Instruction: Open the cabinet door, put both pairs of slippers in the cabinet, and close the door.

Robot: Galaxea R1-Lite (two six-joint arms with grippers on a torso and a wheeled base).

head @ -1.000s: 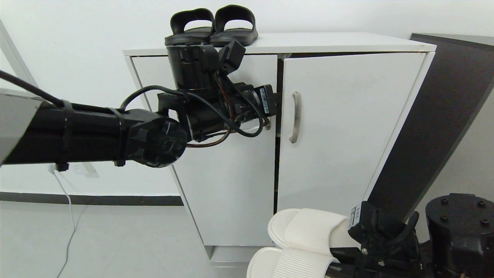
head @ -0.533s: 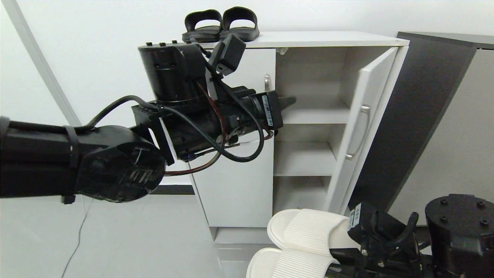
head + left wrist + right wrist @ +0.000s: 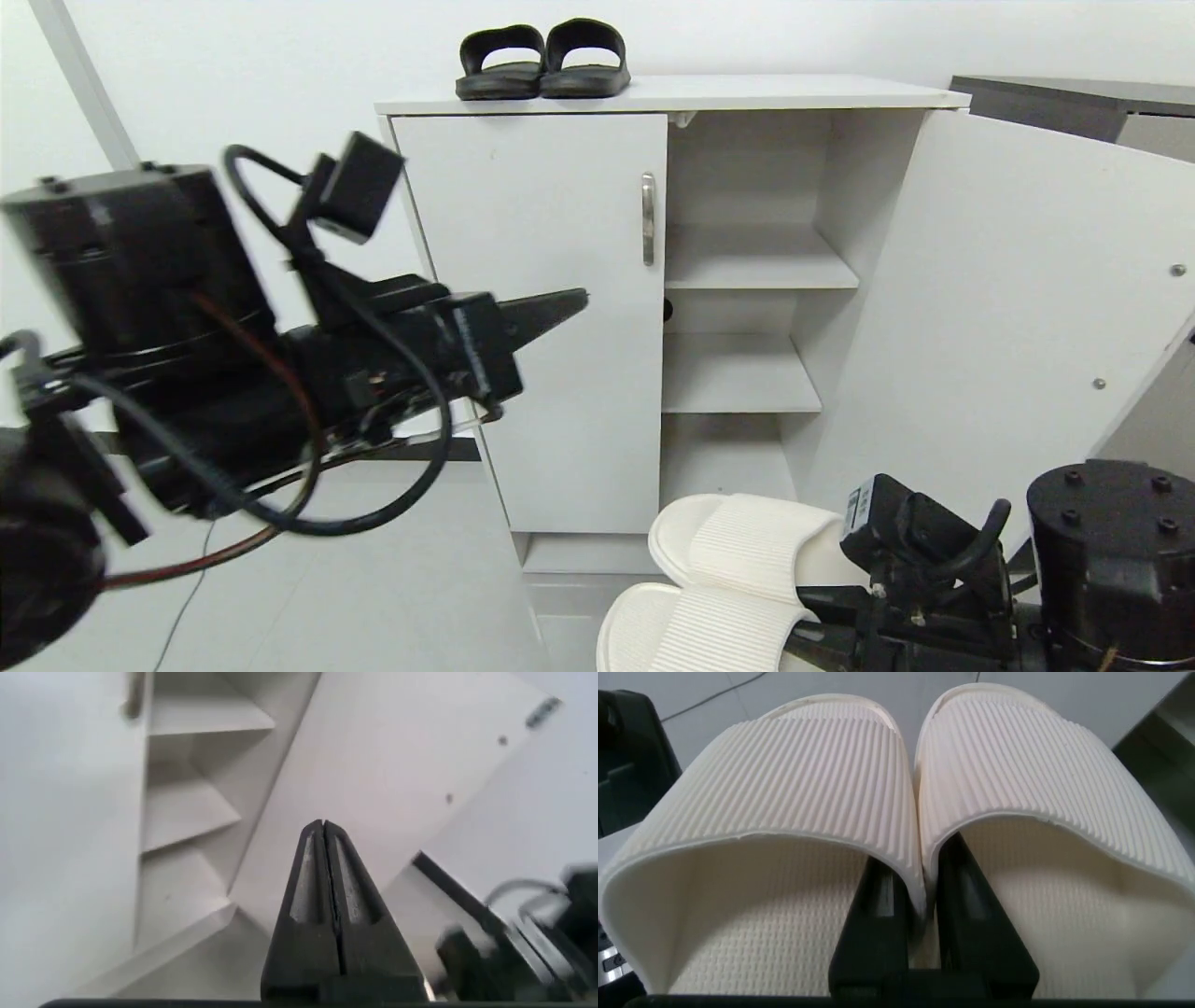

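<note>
White slippers (image 3: 738,579) pinched by right gripper (image 3: 923,910) before cabinet (image 3: 532,327) with right door (image 3: 1008,308) wide open, left gripper (image 3: 568,301) pressed together empty, black slippers (image 3: 544,61) on top.

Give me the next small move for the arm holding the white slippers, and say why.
Probably lift the white slippers toward the lower shelf: the right gripper is shut on their inner walls, the right door stands wide open, and the shut left gripper is clear of the opening.

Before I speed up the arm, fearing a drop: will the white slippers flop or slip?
Probably light, fairly stiff: the white slippers look like thick foam. The right gripper pinches only their inner walls, so they may swivel.
</note>
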